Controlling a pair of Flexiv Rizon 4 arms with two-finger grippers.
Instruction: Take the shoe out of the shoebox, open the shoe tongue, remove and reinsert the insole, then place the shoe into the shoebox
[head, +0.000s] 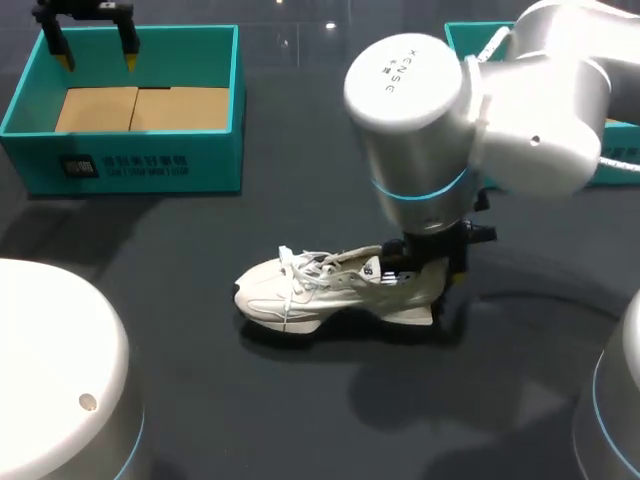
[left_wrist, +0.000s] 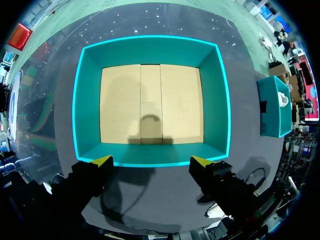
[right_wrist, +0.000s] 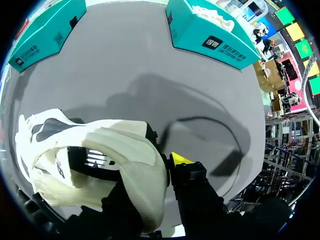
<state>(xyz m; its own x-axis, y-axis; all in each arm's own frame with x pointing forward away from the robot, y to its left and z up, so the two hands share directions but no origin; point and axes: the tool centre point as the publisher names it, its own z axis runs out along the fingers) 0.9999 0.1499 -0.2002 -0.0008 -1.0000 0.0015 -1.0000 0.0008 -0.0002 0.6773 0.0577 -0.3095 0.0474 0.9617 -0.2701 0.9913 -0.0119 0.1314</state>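
The left jaws gape; right jaws clamp the shoe (head: 318, 290).

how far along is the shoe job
Done: the shoe is out of the shoebox, which stands empty. In hand: the right jaws pinch the shoe's heel. Left: the tongue and insole steps cannot be judged from here; the shoe is not yet in the shoebox.

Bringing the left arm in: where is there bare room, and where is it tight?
Bare: the table between the shoebox and the shoe, and the strip in front of the shoe. The shoebox is empty. Crowded: at the heel, under the right gripper.
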